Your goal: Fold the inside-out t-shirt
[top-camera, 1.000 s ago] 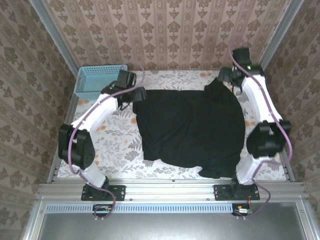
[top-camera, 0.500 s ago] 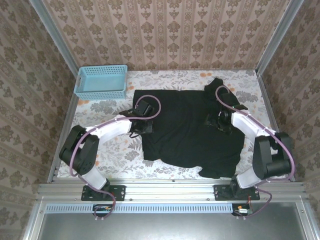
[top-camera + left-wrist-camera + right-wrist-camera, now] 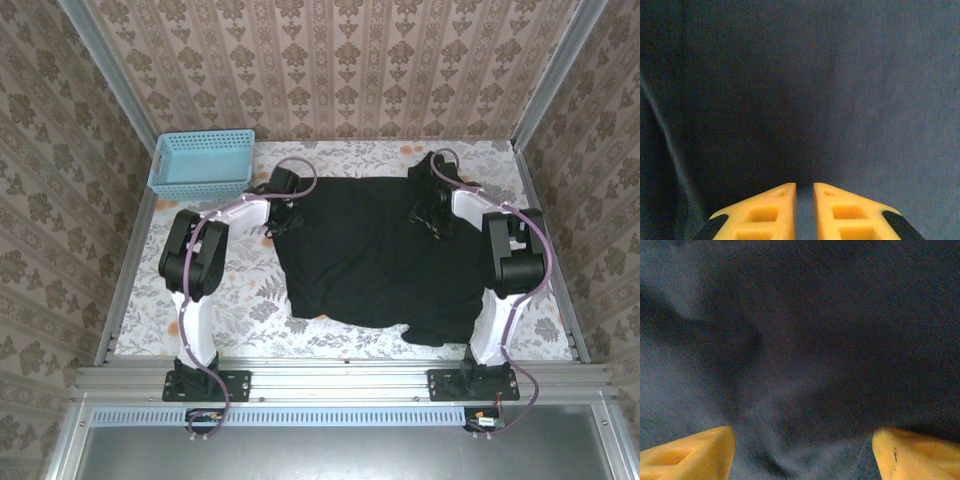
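Top external: inside-out t-shirt (image 3: pixel 380 255) lies spread mid-frame on table (image 3: pixel 230 290). Left gripper (image 3: pixel 805 186) nearly together, likely pinching upper-left edge; right gripper (image 3: pixel 802 435) apart, upper right. Soft, light, limp, so grab hems.

Left fingers (image 3: pixel 762 215) (and right fingers (image 3: pixel 690 450)) cut off below.

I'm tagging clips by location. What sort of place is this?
Likely a lab robot cell dressed as a home: wallpaper panels in an aluminium frame, a floral tablecloth under the black t-shirt, and two bolted-down robot arms.
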Available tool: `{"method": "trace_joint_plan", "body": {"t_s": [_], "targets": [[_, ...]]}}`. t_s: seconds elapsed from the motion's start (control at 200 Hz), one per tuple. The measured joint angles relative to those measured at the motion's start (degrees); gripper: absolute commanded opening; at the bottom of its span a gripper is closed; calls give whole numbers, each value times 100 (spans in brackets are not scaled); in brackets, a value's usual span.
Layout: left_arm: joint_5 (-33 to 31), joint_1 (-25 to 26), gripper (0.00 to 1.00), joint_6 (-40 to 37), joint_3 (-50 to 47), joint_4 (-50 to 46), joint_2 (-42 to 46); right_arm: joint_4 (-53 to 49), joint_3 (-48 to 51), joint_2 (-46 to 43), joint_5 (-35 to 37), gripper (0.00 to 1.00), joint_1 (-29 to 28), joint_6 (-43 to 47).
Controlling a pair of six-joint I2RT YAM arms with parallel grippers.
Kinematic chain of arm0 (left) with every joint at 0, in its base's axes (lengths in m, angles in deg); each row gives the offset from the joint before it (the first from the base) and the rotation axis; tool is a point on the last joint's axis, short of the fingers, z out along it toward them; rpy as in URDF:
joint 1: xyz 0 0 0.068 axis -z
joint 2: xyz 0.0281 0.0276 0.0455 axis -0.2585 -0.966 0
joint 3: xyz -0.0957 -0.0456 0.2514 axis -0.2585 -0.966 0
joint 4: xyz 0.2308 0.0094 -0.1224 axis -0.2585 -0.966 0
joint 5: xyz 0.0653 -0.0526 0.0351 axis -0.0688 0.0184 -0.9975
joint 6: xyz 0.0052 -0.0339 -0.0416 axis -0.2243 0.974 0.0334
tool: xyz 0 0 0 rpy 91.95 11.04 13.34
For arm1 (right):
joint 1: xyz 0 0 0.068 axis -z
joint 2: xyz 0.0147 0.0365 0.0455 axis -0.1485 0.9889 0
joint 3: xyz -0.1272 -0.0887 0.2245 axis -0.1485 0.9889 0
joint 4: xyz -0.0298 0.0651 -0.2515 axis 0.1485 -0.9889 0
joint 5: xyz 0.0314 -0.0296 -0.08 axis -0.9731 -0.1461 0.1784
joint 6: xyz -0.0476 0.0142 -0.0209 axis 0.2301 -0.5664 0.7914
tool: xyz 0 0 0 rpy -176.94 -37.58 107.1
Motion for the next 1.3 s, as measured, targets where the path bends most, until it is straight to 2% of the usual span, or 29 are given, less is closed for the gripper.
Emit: {"method": "trace_joint_plan", "body": {"t_s": [0.075,0.14,0.195,0.29,0.395,0.51,0.655,0.8,0.89,1.005,1.13,1.3], "targets": [[17,-118,19,-111,472,-90,-267,-4,-306,155,2,73,20,63],[-42,-160,28,-210,614,-195,-275,-39,-428,151,74,75,9,153],[-247,-153,37,-256,570,-317,-103,-116,-422,9,197,76,-33,282],[-673,109,44,-280,50,-476,581,-162,-111,-595,367,77,-101,520],[-1029,831,50,-192,-743,-699,1731,-278,479,-1652,525,78,-310,721],[-1377,1967,61,50,-1342,-918,2653,-339,1145,-2579,634,78,-723,831],[-1690,2999,65,608,-1978,-1204,2979,-404,2170,-3250,699,79,-1346,702],[-1786,3792,68,1115,-2367,-1285,2990,-468,3056,-3829,638,78,-1840,271],[-1753,4041,68,1314,-2507,-1064,2922,-352,3289,-3991,544,78,-2365,-103],[-1766,4044,64,1567,-2579,-951,2625,114,3495,-3917,356,76,-2981,-588],[-1803,3993,50,1808,-2583,-953,2267,638,3720,-3517,278,73,-3303,-1080],[-1851,3777,31,1921,-2791,-872,2170,953,3825,-3134,356,70,-3322,-1488]]}}
